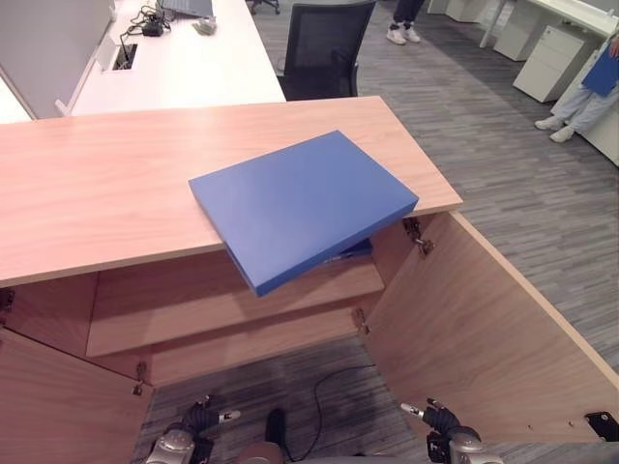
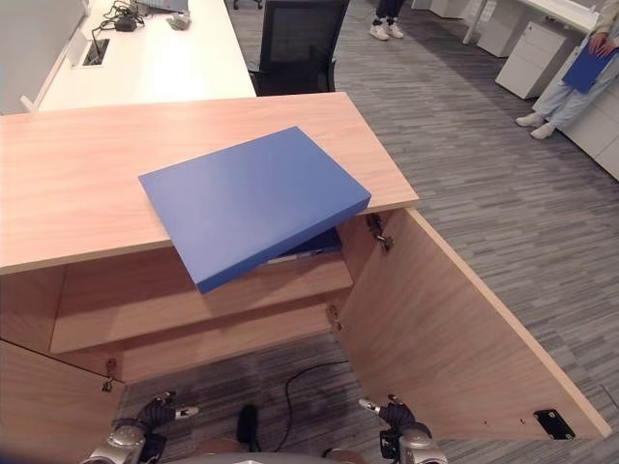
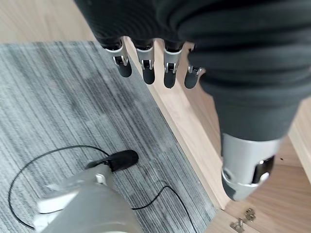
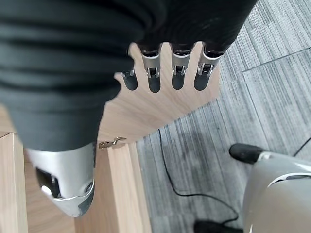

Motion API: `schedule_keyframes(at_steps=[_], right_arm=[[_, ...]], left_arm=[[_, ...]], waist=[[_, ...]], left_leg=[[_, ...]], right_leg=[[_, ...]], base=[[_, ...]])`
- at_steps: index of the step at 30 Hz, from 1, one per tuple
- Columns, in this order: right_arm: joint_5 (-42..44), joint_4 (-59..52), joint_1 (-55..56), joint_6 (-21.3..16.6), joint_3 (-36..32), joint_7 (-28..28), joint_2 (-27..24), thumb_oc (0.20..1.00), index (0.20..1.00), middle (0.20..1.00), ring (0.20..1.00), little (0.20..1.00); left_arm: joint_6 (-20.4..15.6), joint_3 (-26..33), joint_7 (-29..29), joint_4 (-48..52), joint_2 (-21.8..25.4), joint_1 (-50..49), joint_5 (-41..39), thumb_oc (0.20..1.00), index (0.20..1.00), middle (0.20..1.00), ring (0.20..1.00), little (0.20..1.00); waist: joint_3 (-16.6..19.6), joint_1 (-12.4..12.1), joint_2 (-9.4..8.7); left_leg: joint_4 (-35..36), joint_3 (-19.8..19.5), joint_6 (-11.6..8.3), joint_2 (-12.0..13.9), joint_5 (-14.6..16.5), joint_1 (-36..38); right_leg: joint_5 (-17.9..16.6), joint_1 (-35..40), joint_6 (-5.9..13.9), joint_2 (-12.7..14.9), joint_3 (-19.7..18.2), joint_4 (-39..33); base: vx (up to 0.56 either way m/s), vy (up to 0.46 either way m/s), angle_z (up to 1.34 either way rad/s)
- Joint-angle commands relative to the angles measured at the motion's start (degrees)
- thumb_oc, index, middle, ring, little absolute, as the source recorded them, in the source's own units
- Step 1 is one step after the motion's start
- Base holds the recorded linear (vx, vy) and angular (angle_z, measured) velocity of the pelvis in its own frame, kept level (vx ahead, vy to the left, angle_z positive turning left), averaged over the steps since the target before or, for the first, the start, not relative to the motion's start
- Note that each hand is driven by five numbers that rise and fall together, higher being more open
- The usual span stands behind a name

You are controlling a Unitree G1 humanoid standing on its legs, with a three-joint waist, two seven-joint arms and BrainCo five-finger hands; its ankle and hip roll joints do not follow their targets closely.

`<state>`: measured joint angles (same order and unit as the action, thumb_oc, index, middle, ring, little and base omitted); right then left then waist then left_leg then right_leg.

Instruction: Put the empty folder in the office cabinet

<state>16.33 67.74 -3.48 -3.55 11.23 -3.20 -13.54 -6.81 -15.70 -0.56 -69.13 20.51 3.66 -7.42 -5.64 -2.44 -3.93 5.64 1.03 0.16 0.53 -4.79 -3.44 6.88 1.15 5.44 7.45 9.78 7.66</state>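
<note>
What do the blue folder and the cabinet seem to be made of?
Blue folder: probably plastic or coated board; flat, matte, uniform blue, with crisp straight edges. Cabinet: likely wood-look laminate panels; a light, even grain runs across the top, shelf and open right door, with small metal hinges at the door edge.

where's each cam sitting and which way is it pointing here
Left eye view: on the head, looking down at the blue folder on the cabinet top, doors open; both hands low.
Right eye view: same head, same scene, seen from slightly to the side.
Left wrist view: along the left robot hand, fingers straight, over the carpet.
Right wrist view: along the right robot hand, fingers straight, over the cabinet door.
Both eye views share the folder.
</note>
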Motion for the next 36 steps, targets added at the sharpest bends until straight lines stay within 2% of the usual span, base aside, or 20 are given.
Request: schedule_keyframes(at_steps=[1, 3, 6, 12, 17, 19, 21, 24, 27, 29, 36], right_arm=[[0.0, -1.1, -1.2, -1.2, 1.8, -0.1, -1.3, 1.000, 1.000, 1.000, 1.000, 1.000], [0.1, -0.9, -1.2, -1.2, 1.9, -0.1, -1.5, 1.000, 1.000, 1.000, 1.000, 1.000], [0.0, -1.1, -1.0, -1.1, 2.1, 0.0, -1.7, 1.000, 1.000, 1.000, 1.000, 1.000], [-0.2, -2.1, -0.2, -1.2, 2.2, -0.1, -2.4, 1.000, 1.000, 1.000, 1.000, 1.000], [-0.4, -3.4, 0.0, -1.5, 2.5, -0.1, -3.4, 1.000, 1.000, 1.000, 1.000, 1.000], [-0.5, -3.6, 0.0, -1.5, 2.5, 0.0, -3.9, 1.000, 1.000, 1.000, 1.000, 1.000], [0.0, -3.3, -0.4, -1.6, 2.2, -0.3, -4.6, 1.000, 1.000, 1.000, 1.000, 1.000], [-0.1, -2.6, -1.1, -1.4, 2.2, -0.4, -5.2, 1.000, 1.000, 1.000, 1.000, 1.000], [-0.1, -2.6, -1.1, -1.4, 2.1, 0.0, -5.3, 1.000, 1.000, 1.000, 1.000, 1.000], [0.1, -1.7, -0.6, -1.2, 1.2, 0.1, -4.9, 1.000, 1.000, 1.000, 1.000, 1.000], [1.0, -1.0, -0.1, -1.1, 0.4, 0.2, -3.8, 1.000, 1.000, 1.000, 1.000, 1.000]], left_arm=[[-1.3, 0.8, -0.2, 0.4, 0.5, 2.8, 0.8, 1.000, 1.000, 1.000, 1.000, 1.000], [-1.3, 0.9, -0.4, 0.1, 0.2, 3.2, 0.8, 1.000, 1.000, 1.000, 1.000, 1.000], [-1.3, 1.0, -0.6, 0.1, -0.1, 3.2, 0.6, 1.000, 1.000, 1.000, 1.000, 1.000], [-1.2, 0.7, -0.7, -0.3, -1.0, 2.8, 0.6, 1.000, 1.000, 1.000, 1.000, 1.000], [-1.1, 0.6, -0.7, -0.4, -2.2, 2.3, -0.4, 1.000, 1.000, 1.000, 1.000, 1.000], [-1.0, 0.7, -0.5, -0.2, -2.6, 2.2, -1.1, 1.000, 1.000, 1.000, 1.000, 1.000], [-0.9, 0.2, -0.6, -0.2, -2.9, 3.0, -1.7, 1.000, 1.000, 1.000, 1.000, 1.000], [-0.9, -0.3, -0.2, 0.4, -3.6, 3.3, -1.5, 1.000, 1.000, 1.000, 1.000, 1.000], [-1.0, -0.5, 0.0, 0.5, -3.9, 2.8, -0.8, 1.000, 1.000, 1.000, 1.000, 1.000], [-0.7, -0.4, 0.3, 0.9, -4.2, 2.1, -0.3, 1.000, 1.000, 1.000, 1.000, 1.000], [-0.8, -0.1, 0.5, 0.4, -4.1, 0.8, 0.5, 1.000, 1.000, 1.000, 1.000, 1.000]], waist=[[-1.3, 0.0, 0.89], [-1.0, 0.2, 0.80], [-0.5, 0.3, 0.94], [-0.2, 0.4, 1.59], [-1.4, 0.2, 2.80], [-2.2, 0.4, 3.12], [-3.8, 0.7, 2.99], [-4.0, 1.4, 2.12], [-3.1, 2.1, 1.79], [-1.0, 3.2, 3.34], [0.1, 2.8, 3.61]], left_leg=[[-2.1, -1.3, 0.18, -0.8, 4.8, 3.4], [-1.8, -2.1, -0.31, -0.9, 4.6, 3.5], [-1.5, -2.5, -0.85, -0.6, 4.4, 3.5], [-1.2, -4.5, -2.76, 0.8, 3.5, 3.6], [-2.3, -5.8, -4.24, 2.5, 2.2, 2.3], [-4.8, -6.4, -4.63, 2.6, 2.4, 0.7], [-10.8, -6.2, -5.19, 1.9, 3.7, -2.4], [-16.5, -4.6, -4.47, 0.2, 8.4, -2.3], [-18.2, -3.2, -3.43, -0.9, 11.8, 0.0], [-12.1, -1.0, -2.76, -0.1, 11.3, 4.2], [-6.9, -0.3, -2.35, -0.1, 10.1, 7.2]], right_leg=[[-6.5, -2.3, 3.18, 0.5, -4.1, -2.4], [-6.1, -1.6, 2.76, -0.2, -5.3, -3.7], [-6.0, -0.8, 2.44, -0.3, -5.2, -4.6], [-5.3, 1.7, 1.13, -1.1, -2.9, -7.7], [-4.4, 2.7, -0.10, -2.3, -1.5, -8.9], [-3.8, 2.2, -0.76, -2.5, -1.2, -8.2], [-3.5, 0.6, -1.41, -2.0, -0.8, -6.2], [-4.2, -1.6, -2.33, -1.2, -0.7, -4.8], [-5.0, -2.0, -2.27, -1.1, -0.9, -5.2], [-5.9, -1.7, -1.52, -2.1, 0.0, -6.7], [-7.6, 0.6, -0.32, -1.7, 0.3, -9.4]], base=[[0.04, -0.044, 0.01], [0.02, -0.084, 0.07], [0.03, -0.128, 0.21], [-0.01, -0.140, 0.30], [-0.07, -0.150, 0.21], [-0.15, -0.091, 0.14], [-0.24, -0.070, 0.16], [-0.19, -0.039, 0.31], [-0.06, 0.017, -0.02], [0.04, 0.130, 0.28], [0.05, 0.087, 0.02]])
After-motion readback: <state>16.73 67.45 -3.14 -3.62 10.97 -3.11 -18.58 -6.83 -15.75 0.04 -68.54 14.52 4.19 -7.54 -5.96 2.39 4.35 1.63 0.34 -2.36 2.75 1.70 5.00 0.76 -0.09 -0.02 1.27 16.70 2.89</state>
